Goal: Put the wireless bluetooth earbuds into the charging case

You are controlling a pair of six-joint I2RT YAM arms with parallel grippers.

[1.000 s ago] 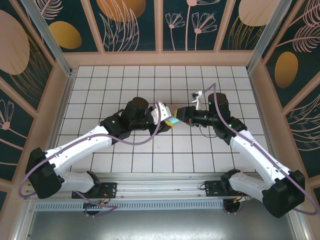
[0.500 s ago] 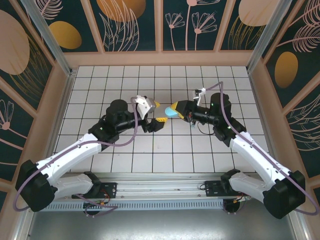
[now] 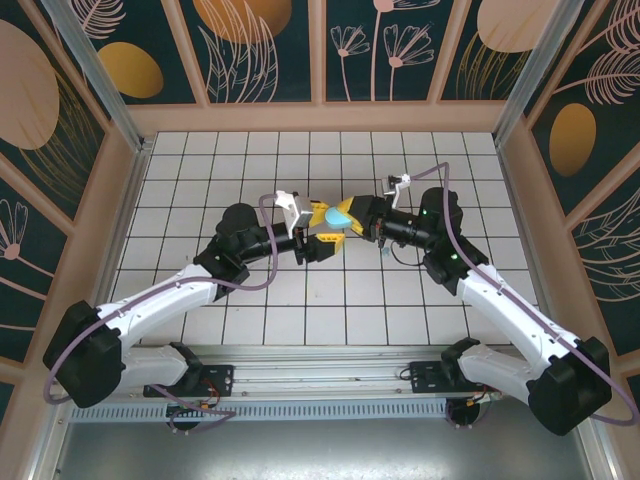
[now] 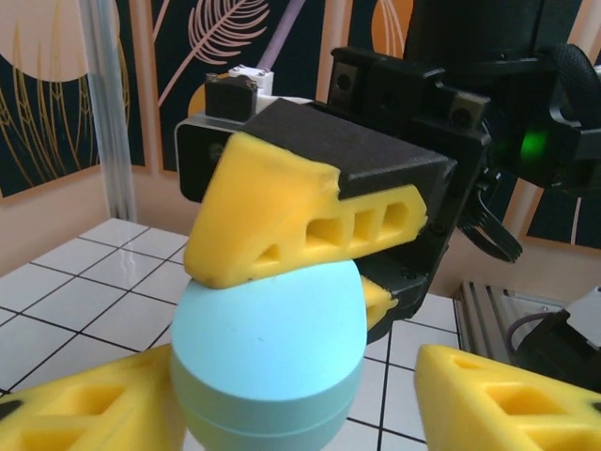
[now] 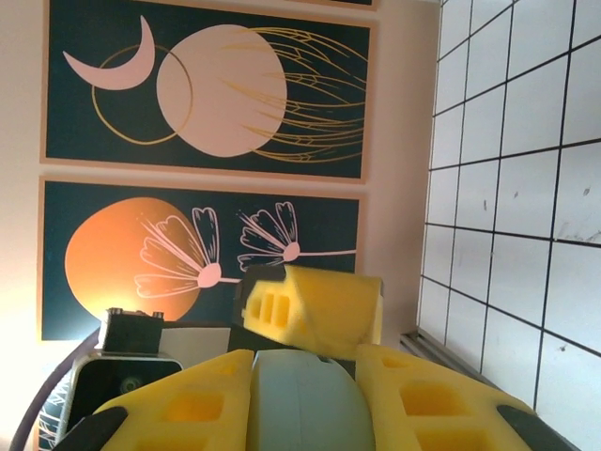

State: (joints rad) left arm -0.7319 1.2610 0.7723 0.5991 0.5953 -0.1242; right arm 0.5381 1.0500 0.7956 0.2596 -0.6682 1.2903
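Dark teal wall panels with pale floral motifs (image 3: 260, 50) enclose a white tiled surface (image 3: 200, 160). An aluminium rail (image 3: 320, 375) runs along its near edge. The left arm (image 3: 170, 295) and the right arm (image 3: 500, 300), both white and black, reach inward. A purple cable (image 3: 255, 285) loops along the left one.

The two end effectors meet nose to nose above the middle tiles. The right end effector (image 3: 347, 217) has its yellow fingers (image 5: 188, 399) closed on a light blue oval plastic charging case (image 3: 340, 213), one pad on each side. The case is held clear of the surface. In the left wrist view a seam rings the case (image 4: 272, 338) near its lower end, and the two halves sit closed.

The left end effector (image 3: 325, 226) stands wide, its yellow fingers (image 4: 498, 399) to either side of the case. The finger on the right of that view is apart from it; whether the other touches it cannot be told. One right finger lies across the top of the case. The black body of the right end effector stands behind it and blocks the approach from that side.
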